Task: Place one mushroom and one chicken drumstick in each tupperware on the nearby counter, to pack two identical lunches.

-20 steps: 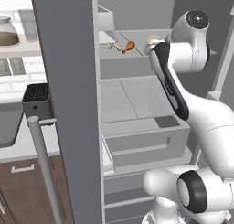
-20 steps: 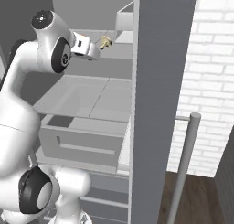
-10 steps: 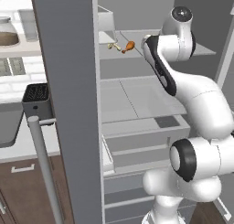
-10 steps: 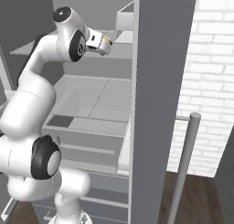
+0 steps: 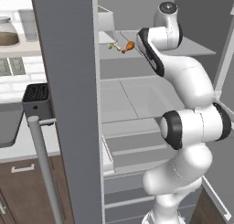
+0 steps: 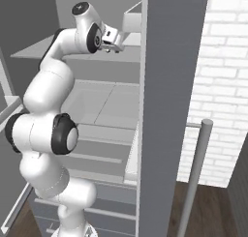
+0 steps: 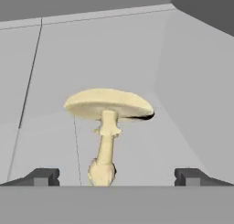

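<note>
Since a second ago my arm swung up and reached deeper toward the upper fridge shelf [image 5: 201, 45]; base didn't drive, scene framing was the same.

My hand [image 7: 114, 175] was spread wide, fingertips [image 7: 43, 176] well apart at either side of the hand view, pinching nothing. Between them stood a mushroom [image 7: 109, 127], pale beige, flat cap on a thin stem, upright on the grey shelf floor, close ahead and roughly centred in the gap. Couldn't tell whether the stem base touched either finger; looked apart from both.

From the left base view, a chicken drumstick [image 5: 128, 46] lay on that same shelf, orange-brown, bone tip toward the left, with a small tan item just beside it [image 5: 112, 46], too small to identify. My wrist sat just right of the drumstick.

From the right base view, my hand [image 6: 116, 40] pointed into the shelf, next to the fridge door edge [image 6: 169, 110].

A black toaster [image 5: 36, 97] sat on the worktop [image 5: 9, 125] left of the fridge.
</note>
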